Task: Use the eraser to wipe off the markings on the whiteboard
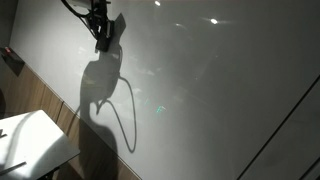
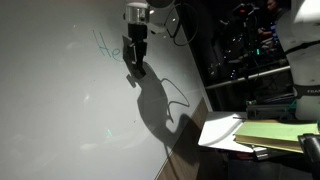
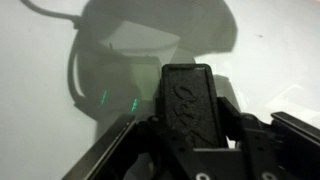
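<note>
Your gripper point(image 3: 188, 128) is clamped on the eraser point(image 3: 188, 95). In the wrist view the dark, rounded-end block stands lengthwise between the two fingers point(image 3: 236, 128), which are drawn in to the block's width and press both of its long sides. The block points toward twelve o'clock over the whiteboard point(image 3: 40, 90).

Two short green strokes of the markings point(image 3: 103, 97) lie on the board at the eraser's nine o'clock, near it but not under it. Whether the eraser's face is pressed to the panel cannot be told from any view.

In an exterior view the gripper point(image 2: 135, 45) sits high on the whiteboard point(image 2: 60, 110), with the thin greenish markings point(image 2: 105, 42) just beside it at nine o'clock, only their first letters legible. The arm's shadow point(image 2: 155, 100) falls across the board toward five o'clock. A table point(image 2: 222, 132) with yellow-green papers point(image 2: 268, 132) stands at four o'clock.

In an exterior view the gripper point(image 1: 103, 30) hangs near the top of the whiteboard point(image 1: 220, 90), with its shadow point(image 1: 100, 85) at six o'clock. A small white table point(image 1: 30, 140) lies at seven o'clock.
</note>
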`<state>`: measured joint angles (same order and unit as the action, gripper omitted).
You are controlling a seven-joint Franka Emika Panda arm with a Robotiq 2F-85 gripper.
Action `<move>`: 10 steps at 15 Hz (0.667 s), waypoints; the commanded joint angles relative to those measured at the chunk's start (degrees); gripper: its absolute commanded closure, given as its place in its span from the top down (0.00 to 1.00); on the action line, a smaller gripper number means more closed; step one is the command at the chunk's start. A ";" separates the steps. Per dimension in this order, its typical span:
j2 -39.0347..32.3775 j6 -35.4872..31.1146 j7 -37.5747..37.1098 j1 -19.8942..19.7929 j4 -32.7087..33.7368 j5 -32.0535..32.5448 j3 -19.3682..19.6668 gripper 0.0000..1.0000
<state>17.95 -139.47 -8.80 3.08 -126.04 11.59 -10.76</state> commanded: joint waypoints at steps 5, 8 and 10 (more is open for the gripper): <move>-4.42 8.87 -0.71 -0.97 15.00 0.95 0.95 0.29; -5.94 11.78 -0.57 -1.21 18.61 1.02 1.69 0.29; -6.72 12.15 -0.88 -1.20 18.06 1.49 1.86 0.29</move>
<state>16.57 -125.27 -9.67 2.99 -113.36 11.50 -10.02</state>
